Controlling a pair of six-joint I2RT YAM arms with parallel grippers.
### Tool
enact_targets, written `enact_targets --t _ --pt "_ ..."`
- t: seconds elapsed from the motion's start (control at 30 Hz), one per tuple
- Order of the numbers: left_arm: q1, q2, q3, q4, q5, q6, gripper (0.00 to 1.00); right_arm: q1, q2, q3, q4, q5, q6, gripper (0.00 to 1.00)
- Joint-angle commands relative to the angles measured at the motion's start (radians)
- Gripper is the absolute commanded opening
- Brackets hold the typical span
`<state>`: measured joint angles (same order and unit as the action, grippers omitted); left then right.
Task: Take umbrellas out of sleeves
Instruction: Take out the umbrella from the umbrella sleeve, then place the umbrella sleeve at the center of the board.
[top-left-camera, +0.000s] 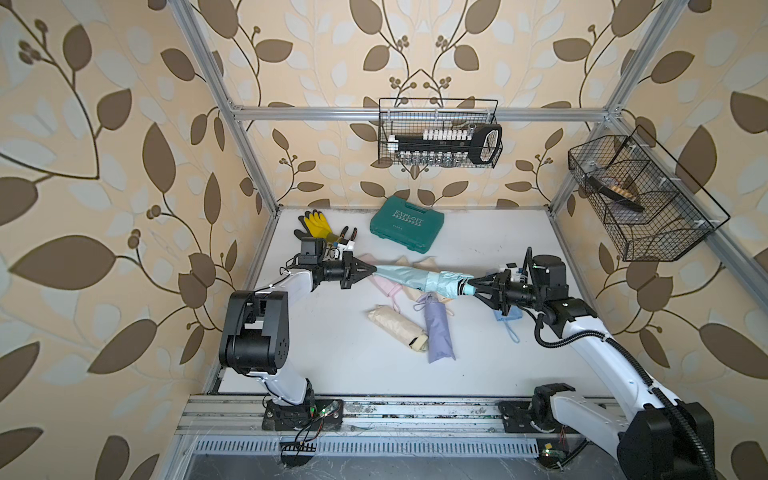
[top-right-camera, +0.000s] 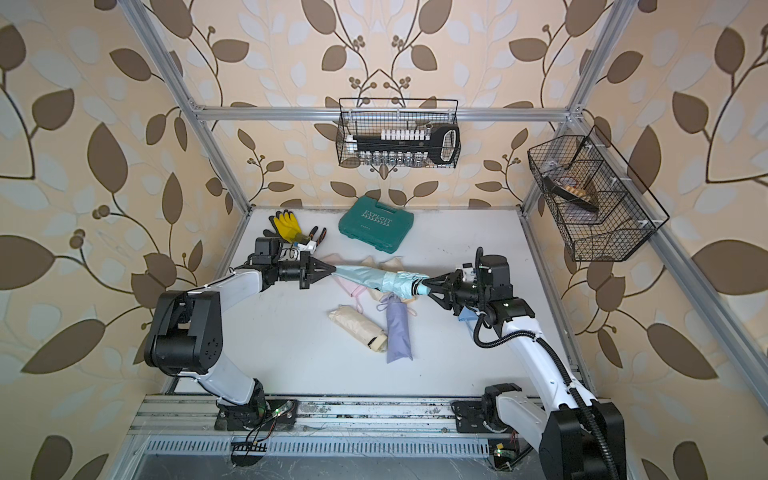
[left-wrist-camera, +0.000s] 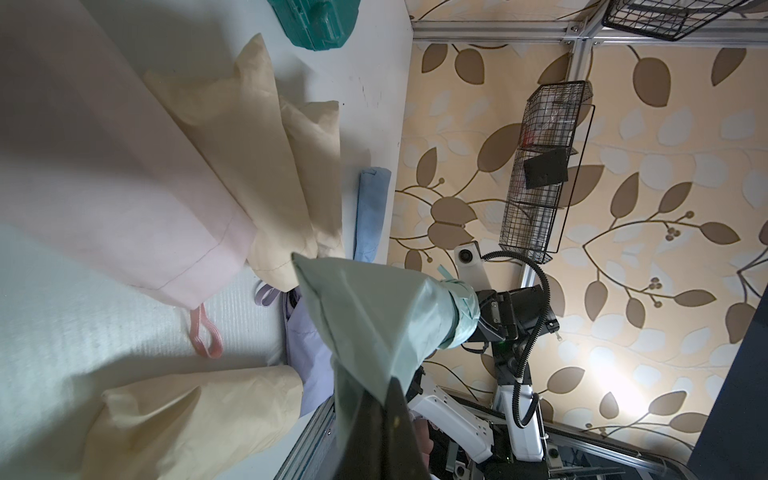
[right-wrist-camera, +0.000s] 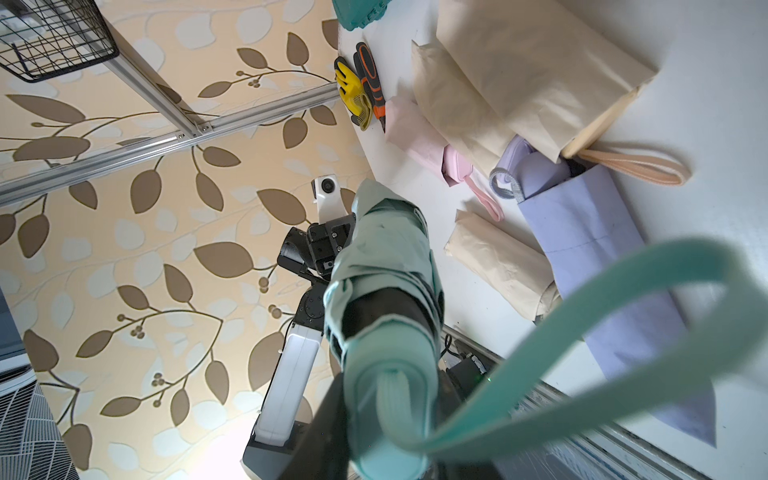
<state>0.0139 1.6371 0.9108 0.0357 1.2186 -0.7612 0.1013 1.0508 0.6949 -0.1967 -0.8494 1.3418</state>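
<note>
Mint umbrella (top-left-camera: 451, 282) held above table (top-left-camera: 332, 365), long axis running straight between arms. Left gripper (top-left-camera: 373, 270) clamped tight on tip of mint sleeve (top-left-camera: 403, 275); right gripper (top-left-camera: 470, 286) clamped on handle end, sleeve covering the leftward part

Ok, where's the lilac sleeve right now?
The lilac sleeve lies mid-table in both top views, just right of the cream umbrella, its open end beneath the held mint umbrella.

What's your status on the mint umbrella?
Left gripper shut on mint sleeve tip, right gripper shut on mint umbrella handle. Umbrella partly out, stretched between arms above table. Beneath lie other umbrellas; nothing blocking the pull.
</note>
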Motion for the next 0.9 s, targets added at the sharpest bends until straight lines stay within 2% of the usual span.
enact_targets --t 0.0,0.4,0.57,0.7,0.87 --pt "0.025 -0.034 -0.007 0.024 -0.006 -0.001 0.0 -0.007 -0.032 0.049 0.013 -0.025 -0.019 0.0" --pt "0.114 -0.112 -0.041 -0.005 -0.062 -0.005 0.0 -0.027 -0.02 0.1 -0.021 -0.017 -0.046 0.0" --pt "0.205 -0.169 -0.085 -0.047 -0.122 0.008 0.0 -0.028 0.007 0.134 -0.023 -0.017 -0.053 0.0" --pt "0.243 -0.18 -0.019 -0.331 -0.229 0.215 0.0 -0.028 0.023 0.159 -0.024 -0.02 -0.06 0.0" --pt "0.244 -0.151 0.117 -0.677 -0.478 0.446 0.0 -0.026 0.043 0.17 -0.015 -0.013 -0.061 0.0"
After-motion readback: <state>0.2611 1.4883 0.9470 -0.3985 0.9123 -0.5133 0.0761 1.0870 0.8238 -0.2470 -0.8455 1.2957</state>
